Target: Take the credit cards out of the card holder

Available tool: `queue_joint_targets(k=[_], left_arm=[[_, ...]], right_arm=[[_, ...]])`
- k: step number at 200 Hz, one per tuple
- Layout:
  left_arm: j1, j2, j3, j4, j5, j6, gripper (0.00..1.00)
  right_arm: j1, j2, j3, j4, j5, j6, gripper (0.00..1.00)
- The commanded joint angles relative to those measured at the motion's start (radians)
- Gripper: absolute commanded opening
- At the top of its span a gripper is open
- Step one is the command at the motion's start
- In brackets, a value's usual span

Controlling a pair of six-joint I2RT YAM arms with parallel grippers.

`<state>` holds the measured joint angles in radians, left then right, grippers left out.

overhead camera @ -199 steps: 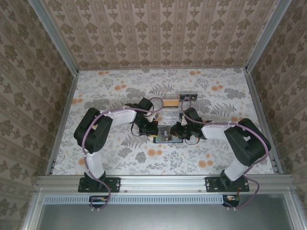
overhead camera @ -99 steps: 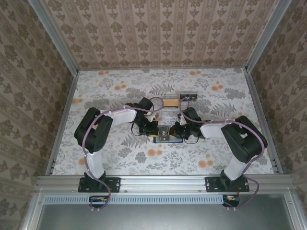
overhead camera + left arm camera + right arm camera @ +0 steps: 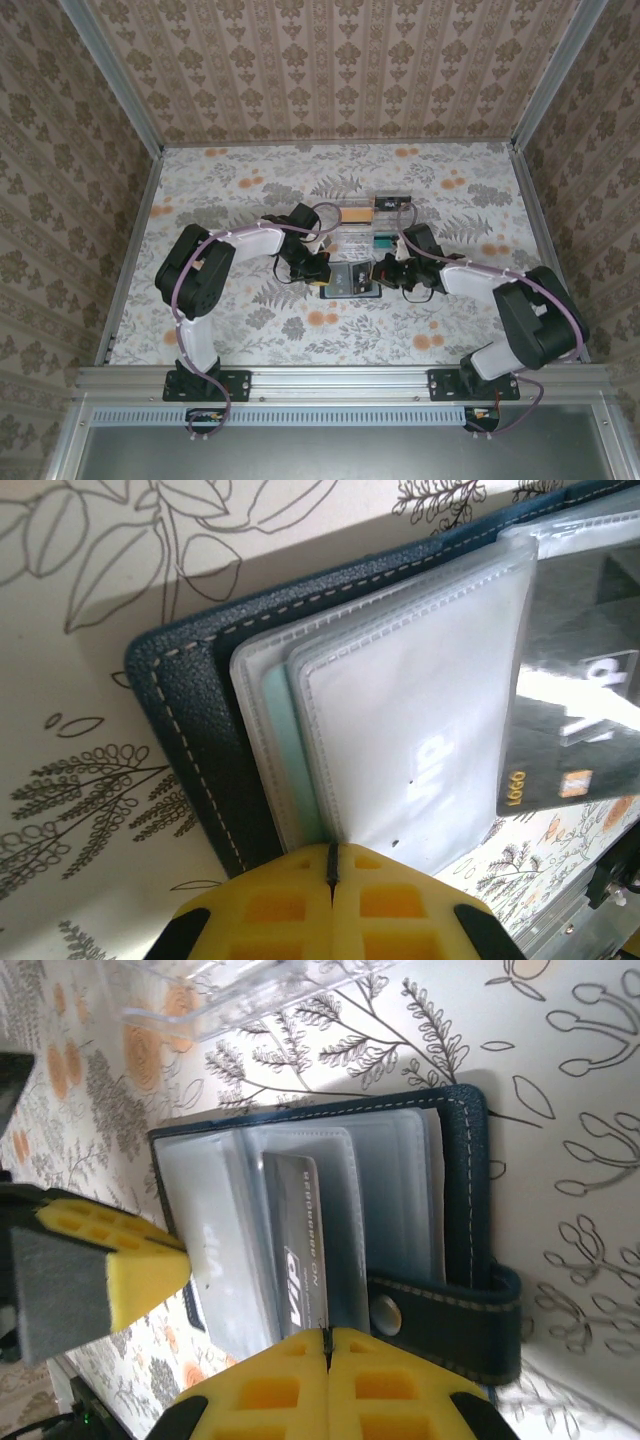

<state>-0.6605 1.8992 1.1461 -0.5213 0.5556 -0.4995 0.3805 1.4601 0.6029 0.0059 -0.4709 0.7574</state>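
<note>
The dark blue card holder point(image 3: 352, 281) lies open mid-table between both grippers. My left gripper point(image 3: 332, 852) is shut on the edge of a clear sleeve of the card holder point(image 3: 190, 710); a teal strip point(image 3: 285, 750) shows under that sleeve. My right gripper point(image 3: 327, 1335) is shut on the near end of a dark grey VIP credit card point(image 3: 298, 1250) that sits in the sleeves of the card holder point(image 3: 465, 1190). The same dark card point(image 3: 570, 710) appears in the left wrist view. From above, the left gripper point(image 3: 325, 272) and right gripper point(image 3: 388, 270) flank the holder.
The holder's snap strap point(image 3: 450, 1305) lies beside my right fingers. A clear plastic case point(image 3: 355, 243) sits just behind the holder, with a teal card point(image 3: 385, 240), an orange card point(image 3: 355, 213) and a dark card point(image 3: 392, 201) near it. Walls enclose the table.
My right gripper has closed from slightly open onto the dark card, and the right arm has swung its elbow out to the right. The left arm has not moved.
</note>
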Motion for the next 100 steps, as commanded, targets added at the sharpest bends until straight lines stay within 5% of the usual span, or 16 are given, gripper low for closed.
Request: queue_joint_targets(k=[1,39,100], left_arm=[[0.003,0.016,-0.010,-0.050,-0.053,0.022,0.00],[0.009,-0.025,0.015,-0.044,-0.042,0.016,0.04],[0.032,-0.149,0.039,0.008,-0.016,-0.026,0.51]], right_arm=[[-0.005,-0.078,0.019,-0.149,0.044,-0.080,0.00],[-0.005,-0.178,0.090,-0.307,0.079,-0.167,0.00],[0.018,-0.254,0.295,-0.568,0.165,-0.392,0.00]])
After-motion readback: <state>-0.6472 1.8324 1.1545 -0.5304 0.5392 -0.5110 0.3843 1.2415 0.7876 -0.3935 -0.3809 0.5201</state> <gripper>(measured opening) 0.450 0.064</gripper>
